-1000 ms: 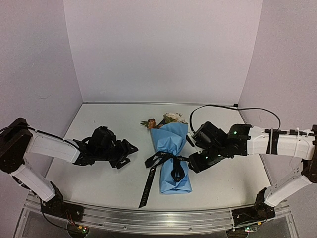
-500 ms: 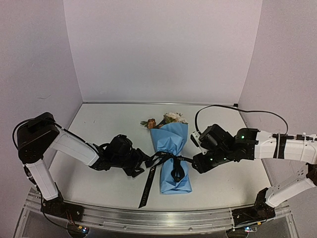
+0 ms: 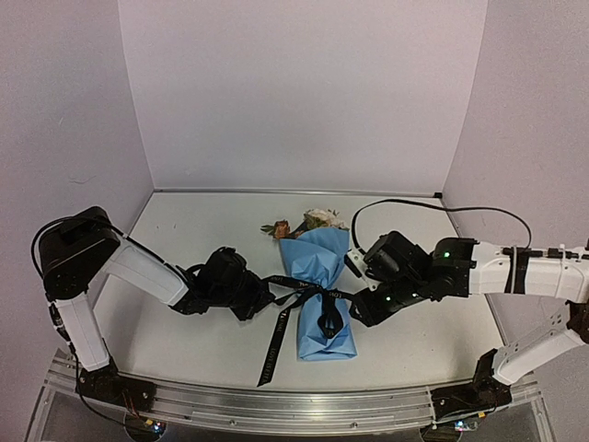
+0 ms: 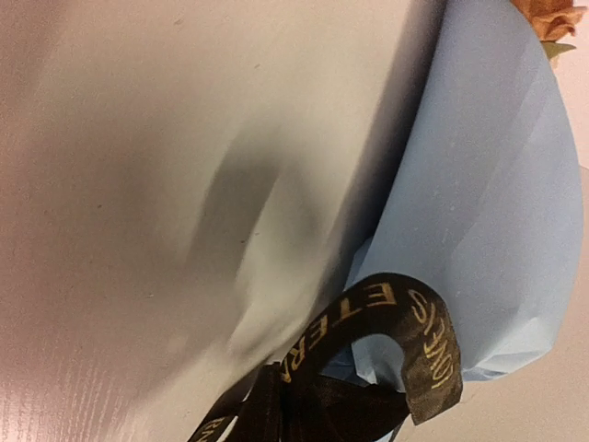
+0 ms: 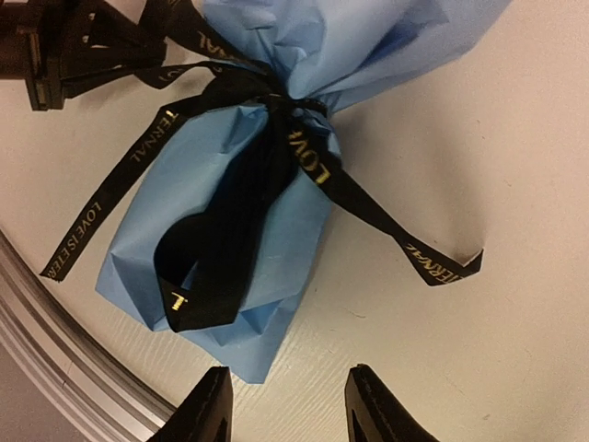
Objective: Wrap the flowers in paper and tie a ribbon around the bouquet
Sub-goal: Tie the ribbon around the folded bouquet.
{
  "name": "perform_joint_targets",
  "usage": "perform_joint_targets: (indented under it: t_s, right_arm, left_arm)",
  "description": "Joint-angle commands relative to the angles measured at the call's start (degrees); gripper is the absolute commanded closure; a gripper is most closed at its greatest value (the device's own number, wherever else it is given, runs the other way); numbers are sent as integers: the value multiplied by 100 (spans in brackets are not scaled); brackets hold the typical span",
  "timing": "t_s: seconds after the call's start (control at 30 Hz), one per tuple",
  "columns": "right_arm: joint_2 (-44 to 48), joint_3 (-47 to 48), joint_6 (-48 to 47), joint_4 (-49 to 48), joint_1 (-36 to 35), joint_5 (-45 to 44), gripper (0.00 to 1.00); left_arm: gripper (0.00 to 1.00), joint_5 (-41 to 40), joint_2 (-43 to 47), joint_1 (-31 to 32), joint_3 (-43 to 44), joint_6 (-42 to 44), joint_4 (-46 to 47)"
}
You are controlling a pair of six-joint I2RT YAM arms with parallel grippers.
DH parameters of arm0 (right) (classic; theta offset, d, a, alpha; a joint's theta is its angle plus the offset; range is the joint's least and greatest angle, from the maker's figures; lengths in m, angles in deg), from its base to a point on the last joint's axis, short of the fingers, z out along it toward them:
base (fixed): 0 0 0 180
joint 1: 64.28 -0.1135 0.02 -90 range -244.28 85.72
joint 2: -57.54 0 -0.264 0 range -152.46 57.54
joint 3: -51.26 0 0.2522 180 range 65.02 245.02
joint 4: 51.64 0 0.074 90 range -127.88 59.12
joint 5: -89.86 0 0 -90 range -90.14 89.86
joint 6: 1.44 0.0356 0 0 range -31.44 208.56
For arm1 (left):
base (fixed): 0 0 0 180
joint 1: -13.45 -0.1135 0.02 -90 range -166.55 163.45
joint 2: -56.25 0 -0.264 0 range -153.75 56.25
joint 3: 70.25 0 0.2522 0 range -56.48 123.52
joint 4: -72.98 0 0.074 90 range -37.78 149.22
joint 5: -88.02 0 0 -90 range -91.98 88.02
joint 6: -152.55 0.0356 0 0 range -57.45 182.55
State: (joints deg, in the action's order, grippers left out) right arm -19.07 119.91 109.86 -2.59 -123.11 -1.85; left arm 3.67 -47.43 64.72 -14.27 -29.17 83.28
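The bouquet point(image 3: 319, 285) lies mid-table, a light blue paper point(image 5: 230, 230) cone with the cream and orange flowers point(image 3: 308, 221) at its far end. The black ribbon point(image 3: 313, 293) with gold lettering is knotted around its waist point(image 5: 285, 120). One tail point(image 3: 271, 345) runs toward the front edge, and another point(image 5: 433, 262) lies to the right. My left gripper point(image 3: 260, 296) is shut on the ribbon's left loop point(image 4: 368, 322); its fingers are hidden in the left wrist view. My right gripper point(image 5: 290, 410) stands open over the table beside the bouquet's narrow end, holding nothing.
An aluminium rail point(image 3: 276, 405) runs along the front edge, close to the bouquet's narrow end point(image 5: 55, 341). White walls close the back and both sides. A black cable point(image 3: 433, 204) loops above the right arm.
My left arm reached right to the bouquet and shut on the ribbon's left loop. My right gripper shifted slightly toward the bouquet and stayed open.
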Motion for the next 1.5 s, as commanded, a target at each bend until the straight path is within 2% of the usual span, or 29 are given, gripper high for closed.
perform_joint_targets:
  t_s: [0.0, 0.2, 0.5, 0.9, 1.03, 1.23, 1.33, 1.4, 1.47]
  right_arm:
    - [-479, 694, -311, 273, -259, 111, 56]
    - [-1192, 1300, -328, 632, -447, -337, 52]
    - [-1857, 1687, -165, 999, -800, -1209, 49]
    - [-2227, 1838, 303, 1239, -970, -1462, 49]
    - [-2253, 1799, 471, 1244, -973, -1411, 56]
    - [-2204, 1753, 601, 1105, -973, -1269, 83]
    - [-2183, 1740, 632, 1040, -973, -1208, 89]
    - [-2119, 1725, 709, 1000, -972, -1203, 76]
    - [-1993, 1656, 809, 917, -973, -1245, 70]
  left_arm:
    - [100, -195, 548, -38, 368, 1111, -224]
    - [100, -182, 907, -39, 361, 1749, -547]
    - [100, -295, 1216, -39, 409, 2320, -892]
    - [100, -451, 1370, -47, 370, 2570, -1026]
    - [100, -511, 1453, -64, 347, 2644, -1099]
    - [100, -511, 1552, -122, 263, 2767, -1121]
    - [100, -512, 1623, -152, 210, 2840, -1122]
    - [100, -673, 1665, -169, 178, 2882, -1116]
    - [100, -657, 1688, -171, 166, 2929, -1108]
